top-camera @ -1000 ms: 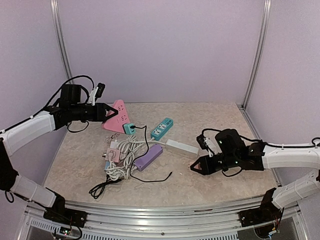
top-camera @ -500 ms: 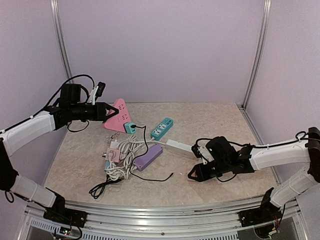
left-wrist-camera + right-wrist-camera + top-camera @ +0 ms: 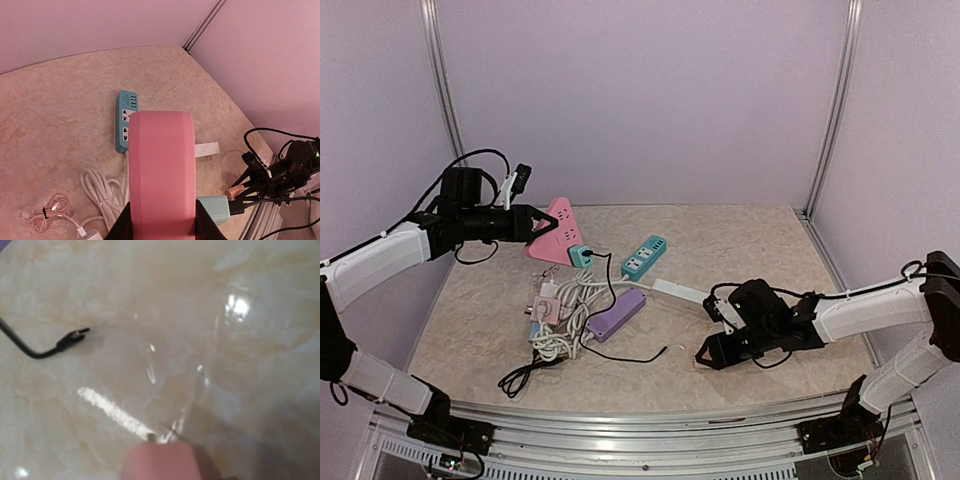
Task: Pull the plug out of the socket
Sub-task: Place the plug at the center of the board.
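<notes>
While left gripper (image 3: 525, 226) clamps pink socket strip (image 3: 552, 232) far left, teal plug (image 3: 579, 257) sits plugged just beyond its fingertips; right gripper (image 3: 708, 353) partly open.

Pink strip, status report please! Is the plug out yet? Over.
Left gripper clamped on lifted pink strip. Teal plug not out. Right gripper low over table, well away, jaws partly open.

The pink socket (image 3: 161, 170) runs off the left wrist view's bottom edge, hiding all but dark slivers of the fingers (image 3: 121, 229) of the left pincer (image 3: 527, 226). The right wrist view is blurred; a pinkish block (image 3: 160, 462) is cropped at its bottom, a black cable (image 3: 30, 347) at its left.
</notes>
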Robot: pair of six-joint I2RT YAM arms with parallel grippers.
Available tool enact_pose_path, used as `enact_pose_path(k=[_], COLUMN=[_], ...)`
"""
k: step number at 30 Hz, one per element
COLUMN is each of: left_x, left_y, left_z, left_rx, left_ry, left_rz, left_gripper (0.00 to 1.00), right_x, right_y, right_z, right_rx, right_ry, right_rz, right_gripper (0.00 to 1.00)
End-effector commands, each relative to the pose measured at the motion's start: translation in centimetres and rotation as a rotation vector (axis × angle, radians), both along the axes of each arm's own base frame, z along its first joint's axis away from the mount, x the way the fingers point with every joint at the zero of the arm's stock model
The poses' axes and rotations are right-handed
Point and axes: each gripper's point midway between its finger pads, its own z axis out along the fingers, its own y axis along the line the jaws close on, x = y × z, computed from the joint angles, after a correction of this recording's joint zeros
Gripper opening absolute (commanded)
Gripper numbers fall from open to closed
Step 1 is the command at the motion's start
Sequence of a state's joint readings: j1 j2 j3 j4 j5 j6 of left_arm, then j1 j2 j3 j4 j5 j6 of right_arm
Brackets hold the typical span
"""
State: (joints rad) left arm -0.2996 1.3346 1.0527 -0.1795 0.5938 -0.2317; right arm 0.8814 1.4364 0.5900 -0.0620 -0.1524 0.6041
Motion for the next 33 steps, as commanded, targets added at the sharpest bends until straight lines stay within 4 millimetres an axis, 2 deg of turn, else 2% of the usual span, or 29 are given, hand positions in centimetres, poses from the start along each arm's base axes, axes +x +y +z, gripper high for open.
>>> enact_pose_path(k=[1,6,9,13,17,19,22,28,31,33], left_x=[0.3,0.3,0.3,0.4,0.3,0.1,-0.4,-0.1,0.0,-0.1], left_y=[-0.2,-0.2,-0.2,-0.2,-0.3,-1.0,-3.0,-6.4,-7.0,-6.9], left_z=[1.1,1.1,1.1,1.0,1.2,1.3,2.1,2.9,2.9,2.5], left_rx=[-0.026,-0.025,-0.025,-0.018,0.003,0.019,0.017,-0.009,-0.047,-0.081], left_ry=[-0.038,-0.038,-0.038,-0.042,-0.066,-0.084,-0.097,-0.054,-0.044,-0.019], left_rz=[-0.012,-0.012,-0.011,0.0,0.019,0.022,-0.015,-0.092,-0.124,-0.145], left_gripper=[0.0,0.0,0.0,0.0,0.0,0.0,0.0,0.0,0.0,0.0], right_x=[-0.2,0.2,0.4,0.7,1.3,2.0,3.2,5.4,6.1,6.3], right_y=[-0.7,-1.4,-1.8,-2.2,-2.7,-2.9,-2.7,-0.9,0.1,1.0], right_z=[-0.6,-0.4,0.0,0.5,1.5,2.9,6.0,14.1,16.3,16.8], right_rx=[-0.032,-0.058,-0.07,-0.072,-0.093,-0.099,-0.077,0.046,0.088,0.093], right_ry=[-0.002,-0.021,-0.037,-0.059,-0.097,-0.138,-0.215,-0.374,-0.422,-0.457], right_rz=[-0.011,-0.04,-0.062,-0.077,-0.096,-0.113,-0.131,-0.145,-0.156,-0.145], right_gripper=[0.51,0.65,0.83,0.93,0.98,0.98,0.98,0.96,0.94,0.93])
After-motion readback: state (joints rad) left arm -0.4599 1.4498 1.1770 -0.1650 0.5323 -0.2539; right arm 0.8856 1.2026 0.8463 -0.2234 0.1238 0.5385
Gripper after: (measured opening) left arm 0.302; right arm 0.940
